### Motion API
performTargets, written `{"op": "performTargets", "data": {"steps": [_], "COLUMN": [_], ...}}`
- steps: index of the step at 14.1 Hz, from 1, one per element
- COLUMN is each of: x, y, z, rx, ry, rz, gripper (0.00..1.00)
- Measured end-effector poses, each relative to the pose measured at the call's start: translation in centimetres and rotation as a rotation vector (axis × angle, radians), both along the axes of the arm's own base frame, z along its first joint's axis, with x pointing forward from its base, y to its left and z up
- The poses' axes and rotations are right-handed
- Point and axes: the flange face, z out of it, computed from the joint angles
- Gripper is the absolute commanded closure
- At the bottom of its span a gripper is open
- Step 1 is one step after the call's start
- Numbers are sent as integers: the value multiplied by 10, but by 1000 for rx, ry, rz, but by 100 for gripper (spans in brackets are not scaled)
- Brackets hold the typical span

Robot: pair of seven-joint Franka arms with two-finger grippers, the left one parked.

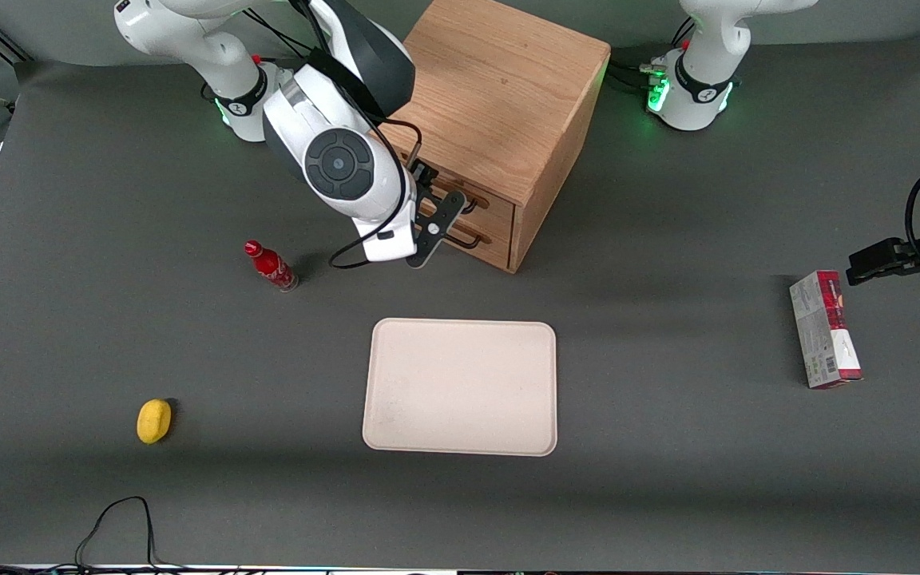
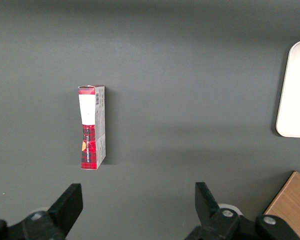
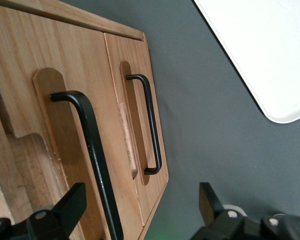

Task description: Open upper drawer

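Note:
The wooden cabinet (image 1: 500, 88) stands at the back of the table. Its upper drawer (image 1: 500, 209) is shut flush, with its long black handle (image 1: 472, 200) across its front. The lower drawer (image 1: 496, 249) sits beneath it. My right gripper (image 1: 436, 228) hovers just in front of the drawer fronts, open and empty. In the right wrist view the upper drawer (image 3: 95, 75) is in the left half of the frame. Its handle (image 3: 92, 150) runs between the spread fingers, close to one fingertip (image 3: 72, 202), and is not touched. The gripper (image 3: 140, 205) straddles it. The lower drawer's shorter handle (image 3: 151, 125) lies beside it.
A cream tray (image 1: 460, 387) lies nearer the front camera than the cabinet. A small red bottle (image 1: 271, 266) stands close to the gripper. A yellow fruit (image 1: 154, 420) lies toward the working arm's end, and a red and white box (image 1: 825, 329) toward the parked arm's end.

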Motion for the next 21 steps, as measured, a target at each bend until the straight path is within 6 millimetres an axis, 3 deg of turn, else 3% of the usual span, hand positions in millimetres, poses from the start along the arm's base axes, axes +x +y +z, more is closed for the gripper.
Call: {"op": "performTargets", "data": {"steps": [7,21], "x": [0,-3], "y": [2,4], "z": [-21,-44], "rx": [-19,-10], "ry": [26,-2], "rz": [2,4], "gripper": [0,0]}}
